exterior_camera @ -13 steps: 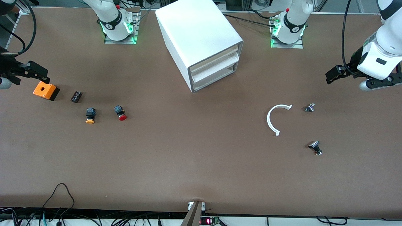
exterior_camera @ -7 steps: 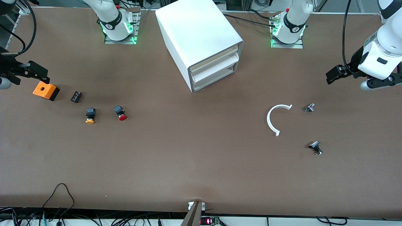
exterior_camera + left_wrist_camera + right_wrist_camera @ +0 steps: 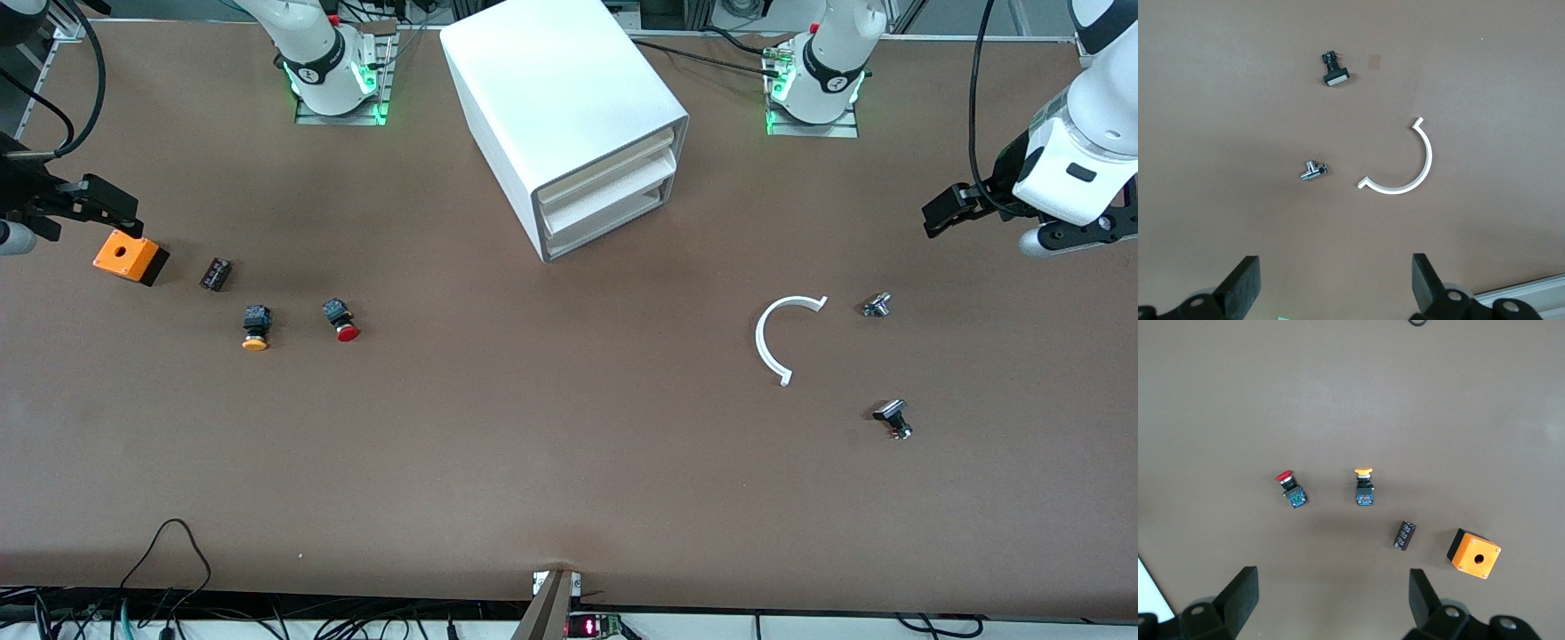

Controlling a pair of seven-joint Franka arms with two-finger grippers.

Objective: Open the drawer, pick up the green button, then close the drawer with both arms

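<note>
The white cabinet [image 3: 569,116] stands near the arms' bases, its three drawers all shut. The lowest drawer [image 3: 613,227] is closed. The green button is hidden. My left gripper [image 3: 942,213] hangs open and empty over the table at the left arm's end; in the left wrist view [image 3: 1335,280] its jaws stand wide apart over bare table. My right gripper [image 3: 116,206] hangs open and empty high above the table at the right arm's end; the right wrist view [image 3: 1331,593] shows its jaws wide apart.
A red-capped button [image 3: 341,322], a yellow-capped button [image 3: 255,328] and a small black block [image 3: 216,274] lie near the orange box. A white arc [image 3: 778,338], a small metal fitting [image 3: 877,305] and a black white-capped part [image 3: 893,418] lie toward the left arm's end.
The left arm's wrist has not moved. The right arm and the things on the table have not moved.
</note>
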